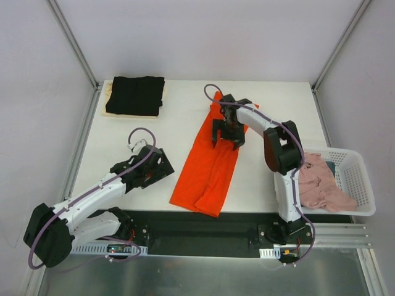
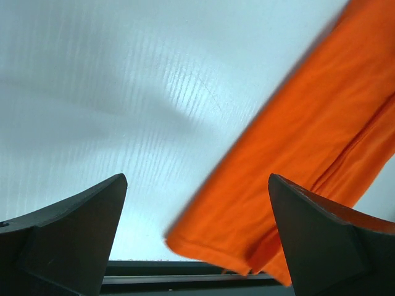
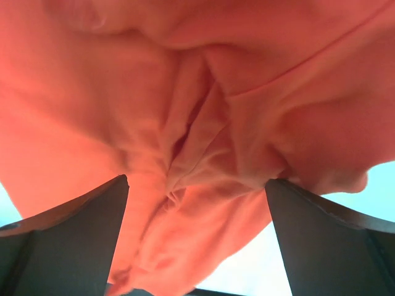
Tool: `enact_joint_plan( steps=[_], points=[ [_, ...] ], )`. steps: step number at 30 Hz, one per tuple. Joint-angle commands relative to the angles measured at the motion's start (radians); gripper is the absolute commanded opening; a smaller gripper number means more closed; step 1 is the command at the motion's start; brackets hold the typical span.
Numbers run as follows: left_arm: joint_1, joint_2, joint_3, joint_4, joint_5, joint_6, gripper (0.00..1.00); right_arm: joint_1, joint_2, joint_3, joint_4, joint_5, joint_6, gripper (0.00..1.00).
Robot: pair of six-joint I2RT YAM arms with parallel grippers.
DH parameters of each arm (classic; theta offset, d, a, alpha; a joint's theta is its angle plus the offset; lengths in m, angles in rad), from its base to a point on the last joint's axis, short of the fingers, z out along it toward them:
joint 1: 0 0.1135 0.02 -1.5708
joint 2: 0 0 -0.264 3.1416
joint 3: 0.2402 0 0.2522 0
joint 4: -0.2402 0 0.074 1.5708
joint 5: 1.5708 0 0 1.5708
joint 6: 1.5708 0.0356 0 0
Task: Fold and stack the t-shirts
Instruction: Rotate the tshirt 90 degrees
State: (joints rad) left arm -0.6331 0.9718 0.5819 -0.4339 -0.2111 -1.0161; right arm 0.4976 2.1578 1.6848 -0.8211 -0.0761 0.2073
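An orange-red t-shirt (image 1: 207,169) lies on the white table as a long strip folded lengthwise, running from the back centre to the front edge. My right gripper (image 1: 227,137) is open just over its bunched upper part; in the right wrist view the wrinkled cloth (image 3: 197,123) fills the space between the spread jaws (image 3: 196,182). My left gripper (image 1: 163,168) is open and empty, low over the table left of the shirt's lower end. The left wrist view shows the shirt's hem corner (image 2: 296,154) ahead of the gripper (image 2: 196,179). A folded black t-shirt (image 1: 136,94) lies at the back left.
The black shirt rests on a cream one (image 1: 110,92) that shows at its left edge. A white lattice basket (image 1: 364,185) at the front right holds a crumpled pink shirt (image 1: 318,185) and a bit of dark blue cloth (image 1: 331,165). Metal frame posts stand at the table's back corners.
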Motion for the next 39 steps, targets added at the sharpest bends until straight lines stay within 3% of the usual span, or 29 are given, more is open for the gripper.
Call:
enact_joint_plan(
  steps=[1, 4, 6, 11, 14, 20, 24, 30, 36, 39],
  points=[
    [0.010, 0.068, 0.073, 0.001, 0.025, 0.048, 0.99, -0.076, 0.115, 0.191, -0.047, 0.038, -0.088, 0.97],
    [0.010, 0.096, 0.079, 0.021, 0.062, 0.060, 0.99, -0.111, 0.168, 0.347, -0.107, -0.022, -0.146, 0.97],
    [0.010, 0.100, 0.078, 0.043, 0.096, 0.063, 0.99, -0.111, 0.127, 0.360, -0.118, -0.039, -0.183, 0.97],
    [0.010, 0.102, 0.061, 0.093, 0.159, 0.082, 0.99, -0.080, -0.128, 0.083, 0.025, -0.066, -0.200, 0.97],
    [0.009, 0.116, 0.047, 0.141, 0.238, 0.094, 0.99, -0.039, -0.376, -0.135, 0.104, -0.028, -0.192, 0.97],
    [-0.003, 0.153, -0.004, 0.234, 0.357, 0.086, 0.97, 0.119, -0.654, -0.541, 0.152, 0.047, 0.004, 0.97],
    [-0.049, 0.212, -0.017, 0.299, 0.406, 0.080, 0.90, 0.243, -0.731, -0.689, 0.129, 0.070, 0.116, 0.97],
    [-0.111, 0.344, 0.009, 0.325, 0.382, 0.080, 0.73, 0.303, -0.765, -0.844, 0.157, 0.070, 0.227, 0.99],
    [-0.115, 0.467, 0.025, 0.325, 0.354, 0.083, 0.61, 0.325, -0.779, -0.910, 0.266, 0.021, 0.256, 0.77],
    [-0.120, 0.501, 0.030, 0.325, 0.363, 0.077, 0.50, 0.331, -0.763, -0.933, 0.286, 0.051, 0.267, 0.66]
  ],
)
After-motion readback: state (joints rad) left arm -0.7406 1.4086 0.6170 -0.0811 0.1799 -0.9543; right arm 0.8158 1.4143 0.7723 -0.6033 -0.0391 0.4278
